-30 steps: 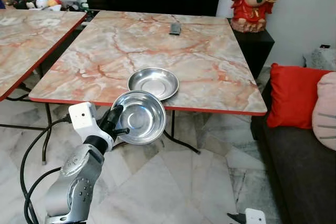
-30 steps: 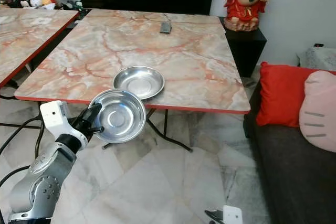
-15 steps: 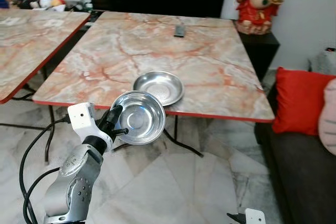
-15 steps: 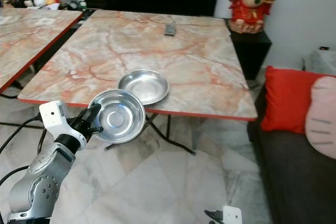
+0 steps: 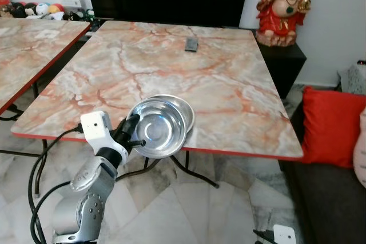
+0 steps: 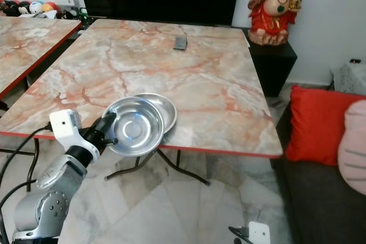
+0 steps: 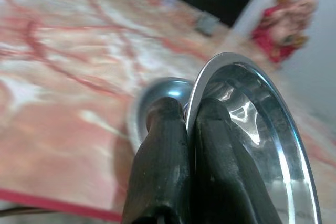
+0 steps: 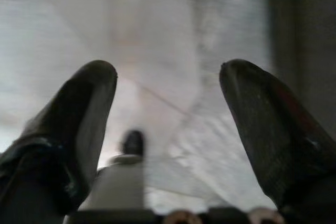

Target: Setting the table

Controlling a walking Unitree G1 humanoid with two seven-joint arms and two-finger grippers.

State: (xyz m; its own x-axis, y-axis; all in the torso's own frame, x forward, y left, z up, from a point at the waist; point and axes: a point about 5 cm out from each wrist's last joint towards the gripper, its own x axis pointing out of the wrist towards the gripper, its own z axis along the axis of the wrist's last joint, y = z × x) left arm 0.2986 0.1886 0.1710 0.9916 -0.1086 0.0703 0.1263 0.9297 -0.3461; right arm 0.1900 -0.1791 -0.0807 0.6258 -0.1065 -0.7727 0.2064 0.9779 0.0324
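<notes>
Directly beyond held bowl (image 5: 160, 134): plate (image 5: 186, 111), remote (image 5: 191, 44).

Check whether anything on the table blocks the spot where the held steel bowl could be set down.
Partly. The left gripper holds a steel bowl by its rim at the near table edge, and a second steel dish already lies on the table right behind it. The marble to either side is bare; a small dark remote lies far back.
</notes>
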